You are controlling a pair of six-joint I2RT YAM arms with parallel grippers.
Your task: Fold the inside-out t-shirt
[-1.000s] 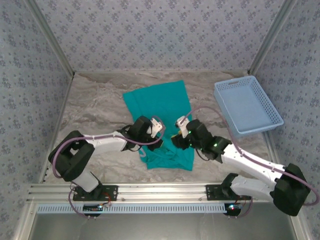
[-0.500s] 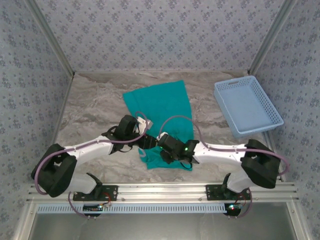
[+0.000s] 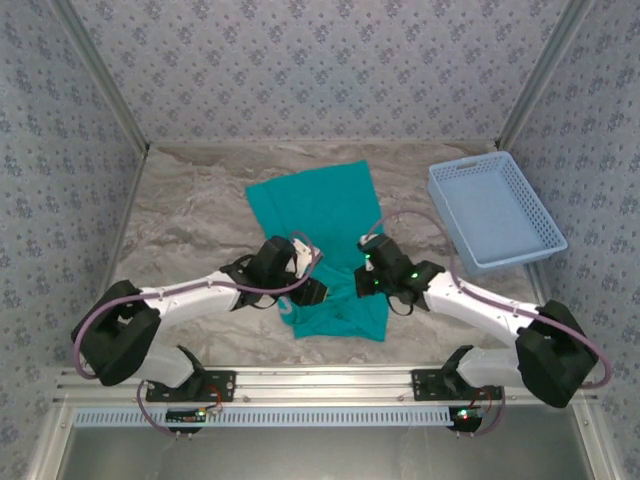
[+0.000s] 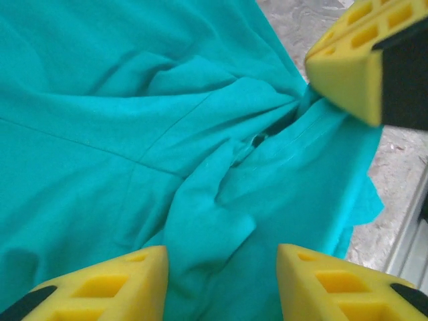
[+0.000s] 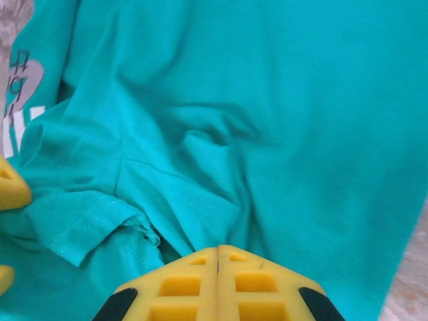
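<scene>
Poised over the near end of the inside-out t-shirt (image 3: 320, 210), left pincer (image 4: 221, 257) spread, right pincer (image 5: 217, 257) pressed together alongside; lying lengthwise away from both.

Overhead: teal-green cloth t-shirt (image 3: 322, 205) lies mid-table on the grey marbled tabletop (image 3: 190, 220), flat at the far end and bunched at the near end. left gripper (image 3: 312, 291) and right gripper (image 3: 362, 284) sit low over that near end, facing each other. Light blue plastic mesh basket (image 3: 495, 210) sits to the right, apart from the shirt.
</scene>
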